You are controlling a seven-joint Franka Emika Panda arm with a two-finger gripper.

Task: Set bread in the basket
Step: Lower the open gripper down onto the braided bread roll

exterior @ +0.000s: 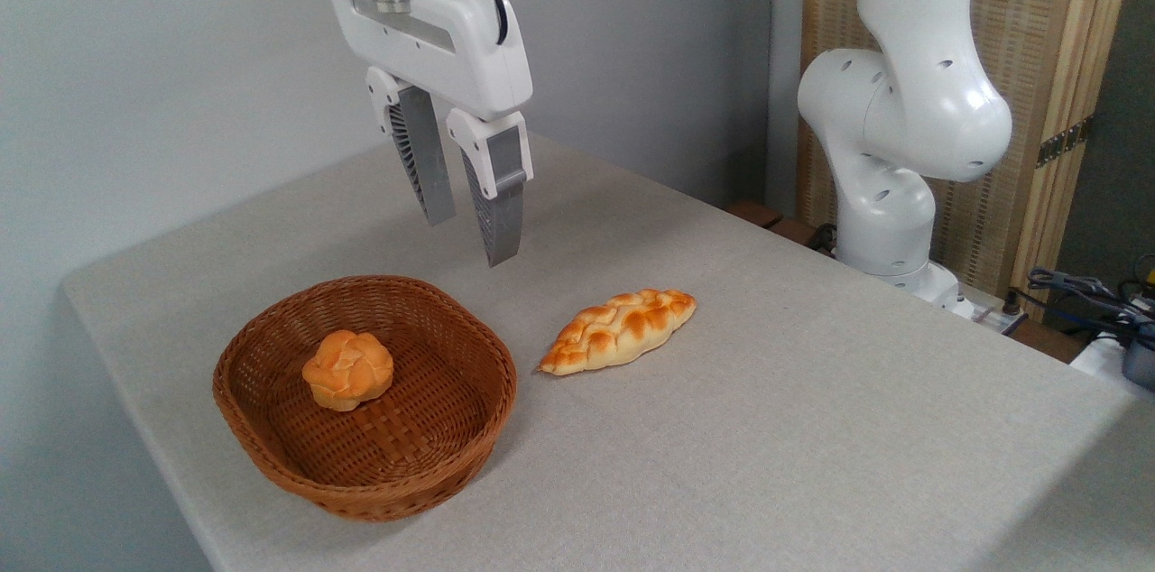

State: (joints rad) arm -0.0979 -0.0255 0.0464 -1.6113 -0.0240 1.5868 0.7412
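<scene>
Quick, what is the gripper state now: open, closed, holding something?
Gripper: open, holding nothing, above the table between basket and bread.

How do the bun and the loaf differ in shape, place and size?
The bun is round and knotted; the loaf is long, braided and pointed. The bun sits in the basket; the loaf lies on the table beside it. The loaf is longer. Both are golden-orange.
</scene>
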